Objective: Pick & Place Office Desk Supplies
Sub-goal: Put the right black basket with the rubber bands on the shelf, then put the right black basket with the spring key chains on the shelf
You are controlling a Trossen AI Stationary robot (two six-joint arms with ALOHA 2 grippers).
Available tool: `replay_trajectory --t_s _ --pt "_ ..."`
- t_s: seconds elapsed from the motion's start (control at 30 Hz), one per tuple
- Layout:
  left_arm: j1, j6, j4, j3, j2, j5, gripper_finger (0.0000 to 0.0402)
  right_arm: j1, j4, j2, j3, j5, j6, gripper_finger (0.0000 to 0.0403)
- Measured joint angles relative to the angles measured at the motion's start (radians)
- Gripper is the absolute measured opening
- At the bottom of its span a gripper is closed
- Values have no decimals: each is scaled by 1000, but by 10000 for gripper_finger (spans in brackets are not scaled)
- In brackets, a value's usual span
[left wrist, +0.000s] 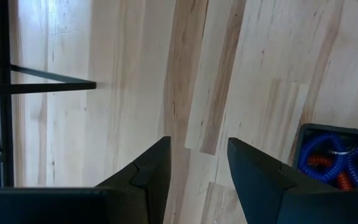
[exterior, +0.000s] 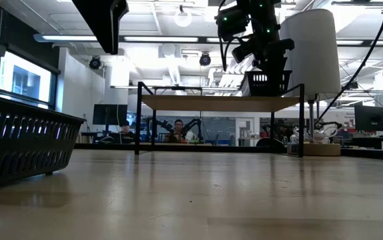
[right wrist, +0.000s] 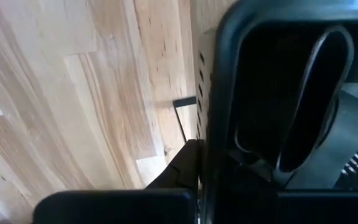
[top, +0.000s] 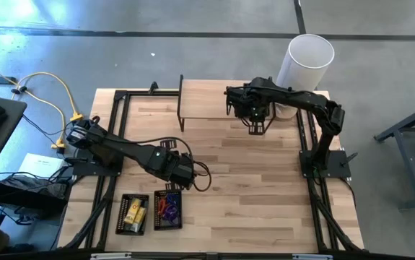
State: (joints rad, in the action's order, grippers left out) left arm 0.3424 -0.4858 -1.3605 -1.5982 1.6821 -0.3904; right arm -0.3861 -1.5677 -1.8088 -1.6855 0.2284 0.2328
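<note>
My right gripper (top: 256, 128) is clamped shut on the rim of a small black mesh basket (exterior: 268, 83), holding it just above the raised wooden shelf on black metal legs (exterior: 221, 103) at the far side of the table. In the right wrist view the basket with its dark rounded rim (right wrist: 272, 25) fills about the right half of the picture, with one finger (right wrist: 182, 165) pressed against its perforated wall. What lies inside the basket I cannot tell. The tall white cylinder (top: 308, 58) stands just beyond that arm.

My left gripper (top: 180, 172) hangs over the near left part of the light wooden table (top: 265, 188), its jaws set partly apart with nothing between them; the two dark fingers (left wrist: 150, 174) frame bare planks.

The office supplies lie near that gripper, in two black rectangular mesh trays at the table's near edge. The left tray (top: 121, 214) holds small yellow oblong packets (top: 136, 213). The right tray (top: 178, 209) holds coiled blue, red and purple loops (top: 167, 209), seen as blue and orange coils (left wrist: 328, 155) in the left wrist view.
</note>
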Motion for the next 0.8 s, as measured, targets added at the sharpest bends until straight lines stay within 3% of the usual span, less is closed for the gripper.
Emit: replay_trajectory --t_s 0.47,0.8 --pt "0 0 4 0 0 0 149 2 -2 19 0 30 -41 126" --pt "0 11 16 0 1 -1 149 12 -3 137 0 33 -71 136"
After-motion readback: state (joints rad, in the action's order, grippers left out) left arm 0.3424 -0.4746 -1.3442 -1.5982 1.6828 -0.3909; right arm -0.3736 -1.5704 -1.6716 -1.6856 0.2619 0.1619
